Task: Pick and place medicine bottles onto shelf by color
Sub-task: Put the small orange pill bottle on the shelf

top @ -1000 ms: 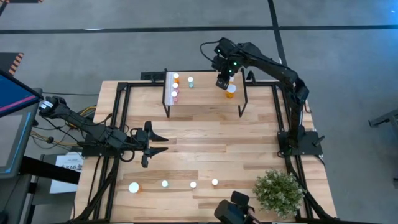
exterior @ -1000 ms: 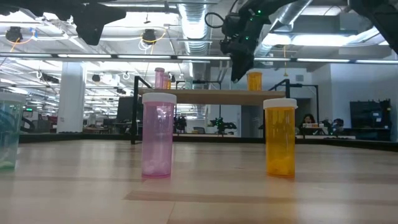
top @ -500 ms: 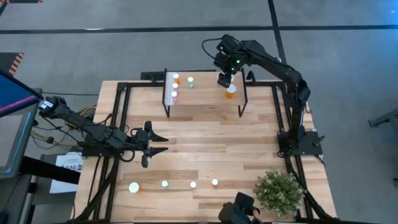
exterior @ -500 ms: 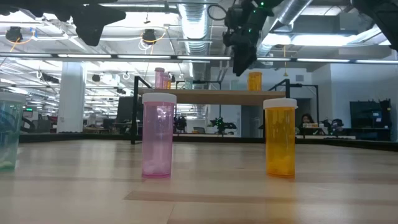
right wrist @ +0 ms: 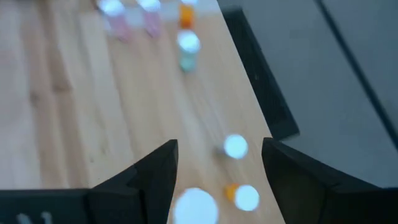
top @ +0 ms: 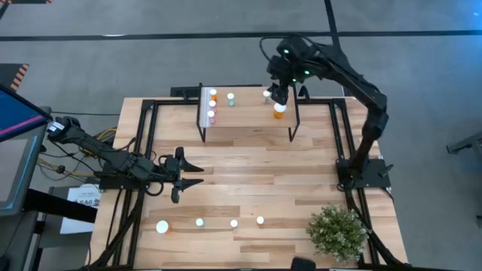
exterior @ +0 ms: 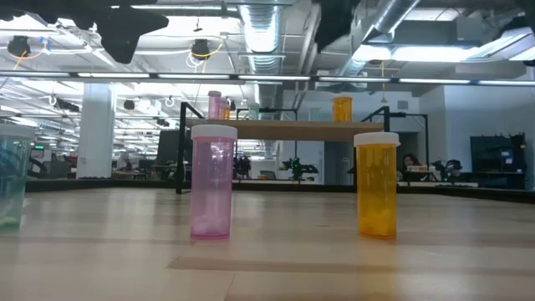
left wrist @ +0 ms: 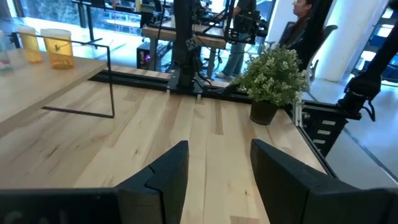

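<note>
Medicine bottles point(top: 213, 103) are standing in two groups: several on the shelf point(top: 248, 119) at the table's point(top: 248, 169) far side, and four white-capped ones in a row point(top: 211, 223) along the near edge. On the shelf, pink and orange bottles are sitting by the white strip, a greenish one just beside them, and an orange bottle point(top: 279, 110) near the opposite end. The right gripper point(top: 278, 95) is hovering above that orange bottle with its fingers apart, holding nothing. The left gripper point(top: 192, 175) is waiting over the table's middle-left, fingers point(left wrist: 163, 176) parted and empty. A potted plant point(top: 337, 232) is sitting at the near right corner.
</note>
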Motion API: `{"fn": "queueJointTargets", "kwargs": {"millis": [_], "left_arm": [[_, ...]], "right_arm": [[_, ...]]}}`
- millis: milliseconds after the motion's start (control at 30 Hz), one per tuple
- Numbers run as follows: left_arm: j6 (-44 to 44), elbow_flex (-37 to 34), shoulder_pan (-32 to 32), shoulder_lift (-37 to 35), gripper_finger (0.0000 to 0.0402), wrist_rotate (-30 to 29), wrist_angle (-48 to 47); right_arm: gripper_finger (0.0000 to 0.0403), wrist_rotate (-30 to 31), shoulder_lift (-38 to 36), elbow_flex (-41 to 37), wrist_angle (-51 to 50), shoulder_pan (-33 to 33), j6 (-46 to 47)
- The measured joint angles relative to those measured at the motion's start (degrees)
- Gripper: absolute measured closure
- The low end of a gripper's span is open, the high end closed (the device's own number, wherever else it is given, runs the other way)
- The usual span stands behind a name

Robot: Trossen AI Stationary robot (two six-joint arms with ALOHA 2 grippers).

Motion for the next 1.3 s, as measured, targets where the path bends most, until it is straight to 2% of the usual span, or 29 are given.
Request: {"fn": "queueJointTargets", "kwargs": {"millis": [167,300,533,900,1133,1300], "left_arm": [[-0.66,0.0,0.02,0.0,0.0242,0.02,-0.06],[-1.05,0.0,0.0,0.0,0.0242,0.04,-0.04],[-1.05,0.0,0.0,0.0,0.0242,-0.03,0.3],[-1.05,0.0,0.0,0.01,0.0242,-0.51,0.34],[-2.36,0.0,0.0,0.02,0.0242,-0.6,0.69],[-1.46,0.0,0.0,0.02,0.0242,-0.65,0.67]], "right_arm": [[0.0147,-0.11,-5.33,-1.73,3.65,5.44,0.87],[0.0147,-0.13,-9.77,-6.93,7.43,11.03,1.01],[0.0148,0.31,-17.9,-22.41,12.94,19.96,2.81],[0.0148,7.3,-29.03,-47.89,30.94,31.73,9.12],[0.0148,11.31,-33.12,-58.55,43.91,41.87,12.95],[0.0148,12.39,-32.54,-62.79,52.22,48.77,13.4]]}}
